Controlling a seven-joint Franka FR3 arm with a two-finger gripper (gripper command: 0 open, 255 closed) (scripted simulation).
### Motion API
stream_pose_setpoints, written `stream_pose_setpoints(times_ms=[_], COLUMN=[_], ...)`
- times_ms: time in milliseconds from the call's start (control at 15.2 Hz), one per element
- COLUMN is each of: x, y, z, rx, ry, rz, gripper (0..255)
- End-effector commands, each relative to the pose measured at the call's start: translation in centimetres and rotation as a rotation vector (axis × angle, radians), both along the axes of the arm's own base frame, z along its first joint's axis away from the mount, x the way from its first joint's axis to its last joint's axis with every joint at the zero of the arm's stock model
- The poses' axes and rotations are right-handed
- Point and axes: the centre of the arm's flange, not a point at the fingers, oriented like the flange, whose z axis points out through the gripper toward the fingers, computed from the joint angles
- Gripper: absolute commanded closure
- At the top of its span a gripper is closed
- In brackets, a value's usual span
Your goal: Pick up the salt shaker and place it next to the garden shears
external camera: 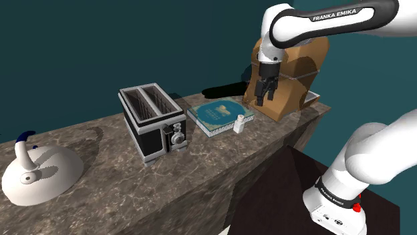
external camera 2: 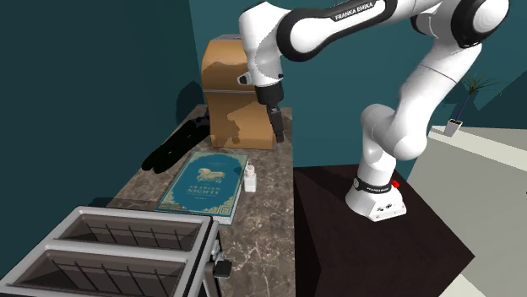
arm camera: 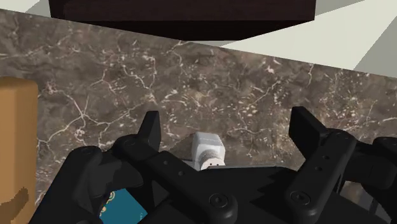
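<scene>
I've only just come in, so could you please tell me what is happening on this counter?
The white robot arm hangs over the stone counter with its jaws open and empty, above a small white salt shaker. The shaker stands upright on the counter beside a blue book, not yet gripped. A toaster and a kettle sit further along.

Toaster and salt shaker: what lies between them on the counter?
A teal book lies flat between the toaster and the salt shaker, which stands beside its edge; the shoulder view shows this.
</scene>
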Motion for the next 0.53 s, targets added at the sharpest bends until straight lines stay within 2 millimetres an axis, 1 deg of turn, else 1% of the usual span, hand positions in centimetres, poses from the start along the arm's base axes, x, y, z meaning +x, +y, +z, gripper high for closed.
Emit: stream_pose_setpoints(times_ms=[0, 462], x=[2.3, 10.1], y=[0.5, 1.4], z=[-2.0, -8.5], rx=[-0.011, -0.05], ry=[0.02, 0.09], rz=[-0.002, -0.009], gripper=[0, 0])
